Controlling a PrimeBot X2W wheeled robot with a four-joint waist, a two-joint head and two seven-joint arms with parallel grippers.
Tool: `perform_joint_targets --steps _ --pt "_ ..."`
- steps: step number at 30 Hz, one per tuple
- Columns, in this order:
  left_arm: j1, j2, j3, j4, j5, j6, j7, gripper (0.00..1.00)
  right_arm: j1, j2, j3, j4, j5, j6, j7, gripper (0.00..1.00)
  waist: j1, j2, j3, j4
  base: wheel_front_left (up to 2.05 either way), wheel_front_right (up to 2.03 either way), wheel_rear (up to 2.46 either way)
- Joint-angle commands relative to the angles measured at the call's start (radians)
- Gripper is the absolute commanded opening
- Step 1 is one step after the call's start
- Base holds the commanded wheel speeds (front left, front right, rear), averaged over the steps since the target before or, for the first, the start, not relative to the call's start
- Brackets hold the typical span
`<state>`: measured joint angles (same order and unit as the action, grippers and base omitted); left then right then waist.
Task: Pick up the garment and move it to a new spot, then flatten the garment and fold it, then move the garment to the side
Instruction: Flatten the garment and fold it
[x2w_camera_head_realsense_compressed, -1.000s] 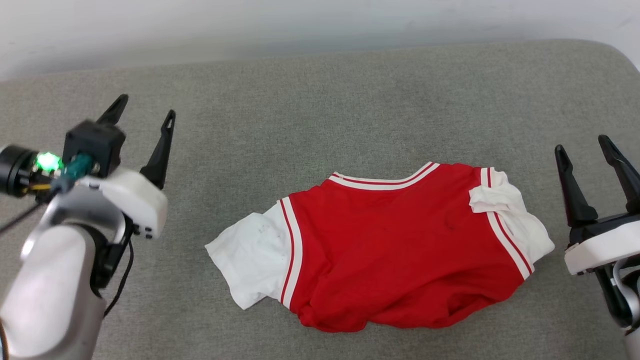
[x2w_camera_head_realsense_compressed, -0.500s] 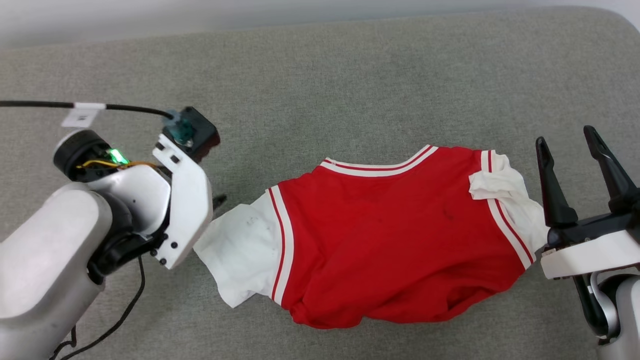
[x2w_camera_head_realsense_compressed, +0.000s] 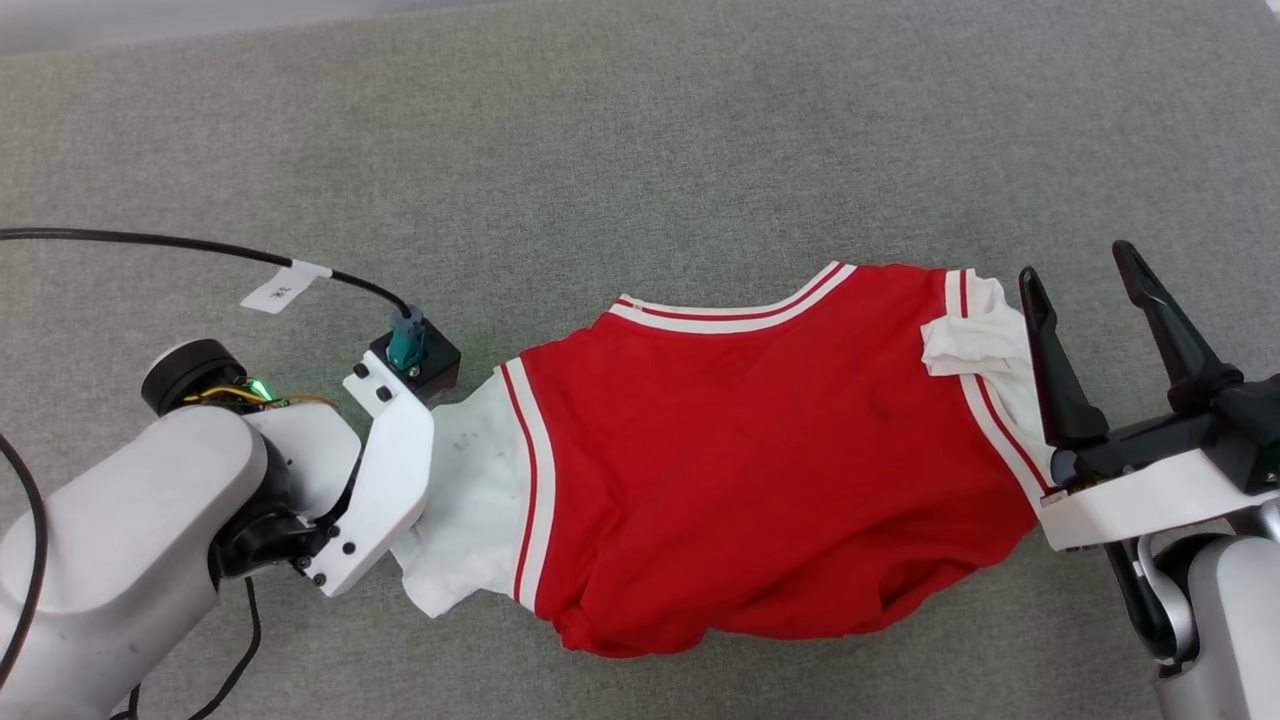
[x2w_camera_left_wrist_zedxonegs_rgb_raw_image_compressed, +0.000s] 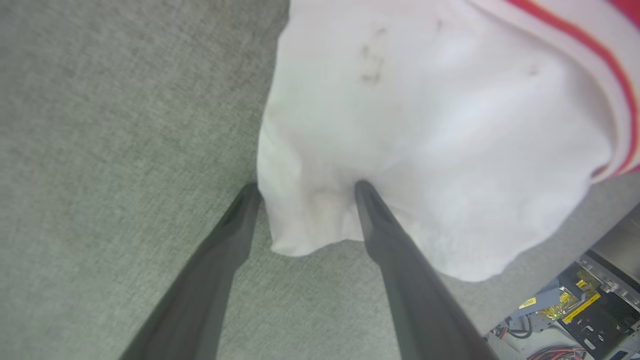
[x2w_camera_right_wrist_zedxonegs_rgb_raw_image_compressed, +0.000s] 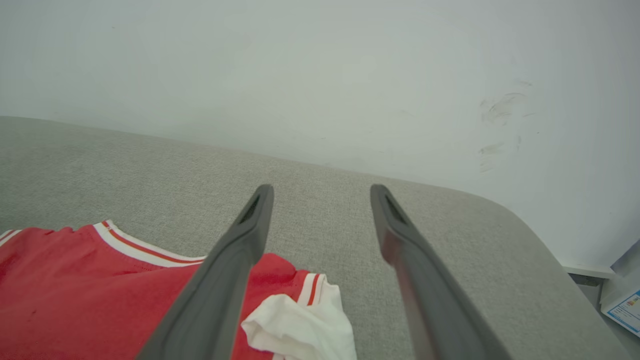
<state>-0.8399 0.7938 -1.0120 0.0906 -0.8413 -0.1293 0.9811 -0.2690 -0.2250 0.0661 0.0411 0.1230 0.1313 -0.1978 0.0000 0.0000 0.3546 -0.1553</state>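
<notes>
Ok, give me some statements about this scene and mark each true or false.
1. The left gripper stands open astride the white sleeve's edge. True.
2. The right gripper is shut on the neckline. False: it is open, holding nothing, by the other sleeve.
3. The garment lies neatly folded. False: it lies unfolded and rumpled on the grey surface.
4. The striped neckline is on the garment's far side from the robot. True.

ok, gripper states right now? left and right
Left gripper: open, fingers astride the white sleeve edge of the garment, not clamped.
Right gripper: open, holding nothing.
</notes>
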Motion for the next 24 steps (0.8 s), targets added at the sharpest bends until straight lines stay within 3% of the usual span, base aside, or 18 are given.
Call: perform_joint_targets --steps 1,2,3,9,15,19,24 --pt "0.014 0.001 -0.030 0.036 -0.008 0.001 -0.005 1.00 -0.014 0.004 0.003 0.006 0.000 -0.001 -0.006 1.00 0.0000 0.0000 0.003 -0.004 0.00 0.00 0.00" --pt "0.015 0.002 -0.049 0.049 -0.012 0.002 -0.009 0.20 -0.015 0.005 0.005 0.011 0.001 -0.001 -0.007 1.00 0.0000 0.0000 0.002 -0.005 0.00 0.00 0.00" --pt "0.015 0.003 -0.063 0.058 -0.017 0.002 -0.014 0.00 -0.018 0.004 0.005 0.016 0.005 -0.001 -0.006 1.00 0.0000 0.0000 -0.002 -0.005 0.00 0.00 0.00" --pt "-0.014 0.017 -0.057 0.061 -0.070 0.001 -0.115 0.00 -0.062 -0.047 -0.017 0.034 0.018 -0.001 0.015 1.00 0.0000 0.0000 -0.051 0.008 0.00 0.00 0.00" --pt "-0.022 0.076 -0.020 0.010 -0.109 0.001 -0.172 0.00 -0.173 -0.183 0.030 0.011 0.040 -0.001 0.113 1.00 0.0000 0.0000 -0.087 0.028 0.00 0.00 0.00" --pt "-0.019 0.099 0.000 -0.039 -0.120 0.009 -0.194 0.00 -0.250 -0.323 0.154 0.038 0.153 -0.001 0.324 1.00 0.0000 0.0000 -0.093 0.051 0.00 0.00 0.00" --pt "-0.026 0.097 0.002 -0.090 -0.116 0.021 -0.190 0.00 -0.329 -0.516 0.350 0.042 0.419 -0.001 0.714 1.00 0.0000 0.0000 -0.079 0.079 0.00 0.00 0.00"
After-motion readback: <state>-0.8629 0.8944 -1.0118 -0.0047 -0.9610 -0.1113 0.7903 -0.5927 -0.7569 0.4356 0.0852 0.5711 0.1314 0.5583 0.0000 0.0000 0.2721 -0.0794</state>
